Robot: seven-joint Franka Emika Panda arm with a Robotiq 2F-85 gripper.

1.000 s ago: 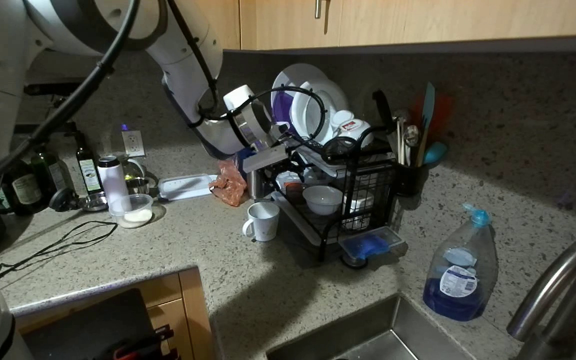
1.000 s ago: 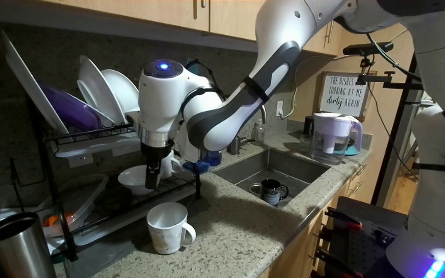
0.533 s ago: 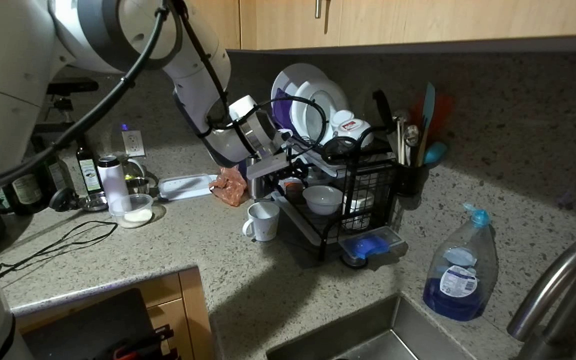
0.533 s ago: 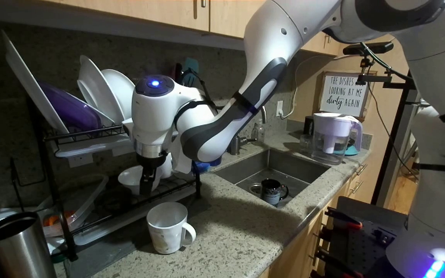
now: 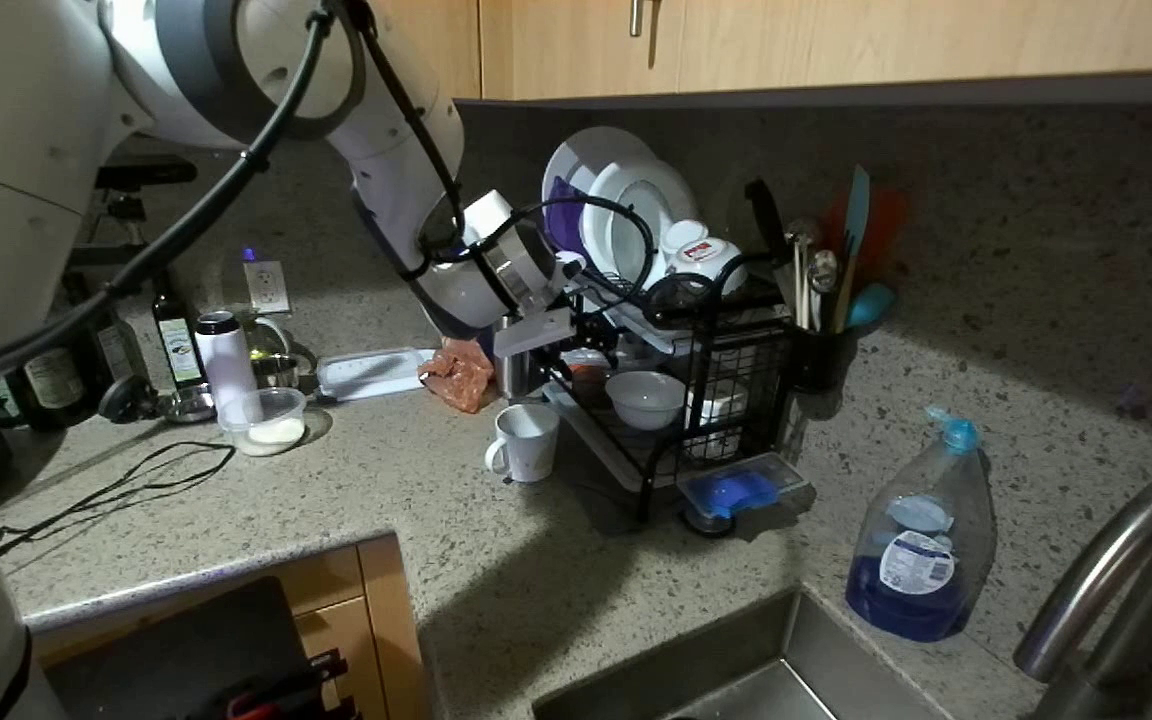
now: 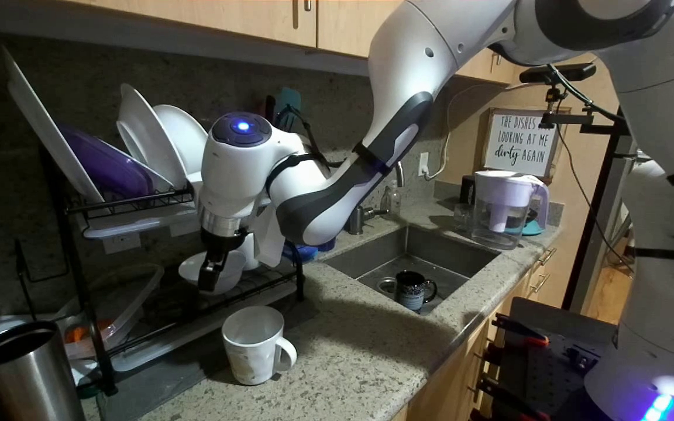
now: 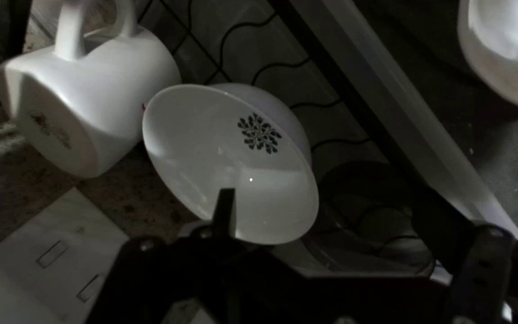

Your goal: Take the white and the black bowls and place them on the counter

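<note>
Pointing downward near the lower tier of the black dish rack, the gripper has its two fingers wide apart. In the wrist view, one finger overlaps the edge of the white bowl; whether they touch, I cannot tell. This bowl rests on the lower tier with its opening upward, and inside it has a small dark flower pattern. A white cup is just beside it. Near it on the same tier lies also a dark round shape, too dim for me to say surely if it is the black bowl. On the upper tier, white plates and a purple dish stand tilted. A white mug stands upright on the tabletop, in front of the rack.
</note>
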